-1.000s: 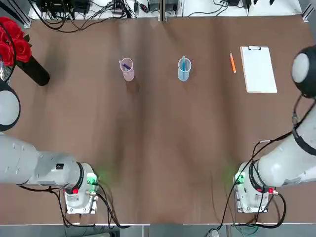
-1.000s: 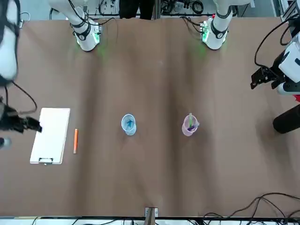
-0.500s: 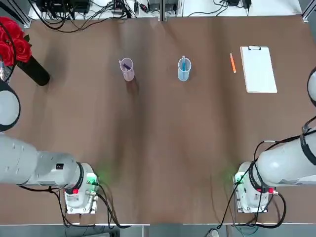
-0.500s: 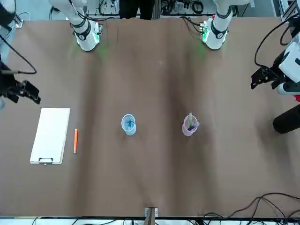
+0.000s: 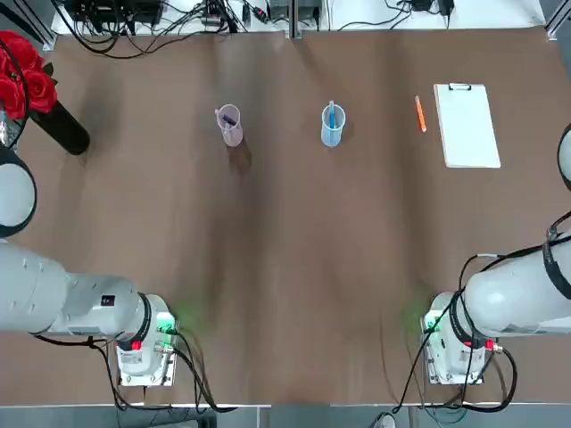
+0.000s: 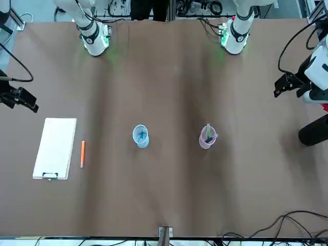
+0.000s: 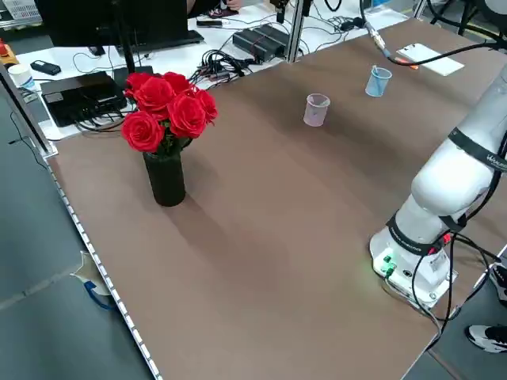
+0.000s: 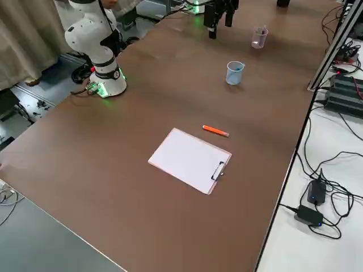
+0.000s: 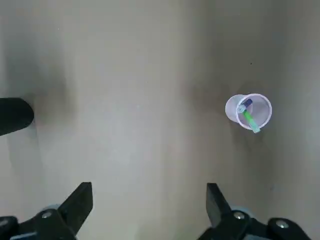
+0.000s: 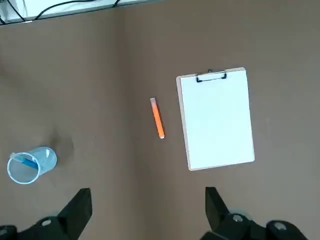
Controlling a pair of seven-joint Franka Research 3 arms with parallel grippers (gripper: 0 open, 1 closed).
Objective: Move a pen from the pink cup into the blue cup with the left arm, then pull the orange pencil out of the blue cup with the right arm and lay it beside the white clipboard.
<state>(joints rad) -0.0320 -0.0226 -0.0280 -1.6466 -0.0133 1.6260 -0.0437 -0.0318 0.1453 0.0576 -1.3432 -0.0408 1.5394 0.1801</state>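
Observation:
The blue cup stands mid-table with the blue pen upright in it. To its left, the pink cup holds a purple and a green pen. The orange pencil lies flat on the table just left of the white clipboard. My right gripper hovers open and empty high above the table, back from the clipboard and pencil. My left gripper is also open and empty, raised at the table's left side, well away from the pink cup.
A black vase of red roses stands at the far left corner. Cables and electronics line the far edge. The arm bases sit at the near edge.
My right arm has drawn back from over the clipboard toward the table's right edge. The left arm, cups, pencil and clipboard have not moved.

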